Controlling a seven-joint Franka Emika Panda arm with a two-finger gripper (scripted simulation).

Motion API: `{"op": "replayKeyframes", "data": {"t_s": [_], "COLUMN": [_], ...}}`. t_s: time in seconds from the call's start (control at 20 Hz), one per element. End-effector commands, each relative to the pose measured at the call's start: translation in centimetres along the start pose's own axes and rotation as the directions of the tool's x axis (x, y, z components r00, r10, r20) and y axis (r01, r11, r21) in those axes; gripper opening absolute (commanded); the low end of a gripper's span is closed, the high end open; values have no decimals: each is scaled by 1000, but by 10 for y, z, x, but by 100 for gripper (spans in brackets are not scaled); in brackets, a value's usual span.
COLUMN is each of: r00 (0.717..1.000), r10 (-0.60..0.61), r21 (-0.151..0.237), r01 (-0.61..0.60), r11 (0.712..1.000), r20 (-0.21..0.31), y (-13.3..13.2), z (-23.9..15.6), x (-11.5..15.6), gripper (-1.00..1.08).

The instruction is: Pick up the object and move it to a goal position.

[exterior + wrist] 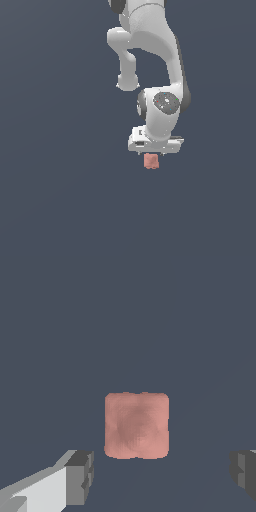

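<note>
The object [136, 425] is a small salmon-pink, roughly cube-shaped lump with uneven edges, lying on the flat dark grey floor. In the exterior view the object [150, 161] shows just under the white hand of my gripper [153, 152], near the middle of the picture. In the wrist view my gripper [162, 476] is open, with one dark-padded fingertip [80, 476] on one side and the other fingertip [245, 473] at the frame's edge. The lump lies within the span of the two fingers, closer to the first, and touches neither. The fingers themselves are hard to make out in the exterior view.
The dark grey floor [60, 200] fills both views with no edge in sight. My white arm [150, 50] rises from the hand toward the top of the exterior view. No goal marker shows.
</note>
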State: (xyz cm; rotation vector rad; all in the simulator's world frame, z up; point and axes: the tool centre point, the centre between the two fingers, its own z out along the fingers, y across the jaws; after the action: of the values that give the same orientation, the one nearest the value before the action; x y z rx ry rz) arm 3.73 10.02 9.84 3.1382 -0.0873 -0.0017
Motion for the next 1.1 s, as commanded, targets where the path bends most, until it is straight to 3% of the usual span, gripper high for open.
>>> {"op": "replayKeyframes", "data": {"t_s": [0.0, 0.35, 1.05], "r00": [1000, 1000, 1000], "r10": [5, 3, 5], "r21": [2, 2, 2], "r01": [-5, -3, -5], "r11": [1000, 1000, 1000], "r20": [-1, 0, -1], "y": [-7, -9, -11], "z": [5, 9, 57], "x": [2, 1, 2], "gripper": [100, 100, 100]}}
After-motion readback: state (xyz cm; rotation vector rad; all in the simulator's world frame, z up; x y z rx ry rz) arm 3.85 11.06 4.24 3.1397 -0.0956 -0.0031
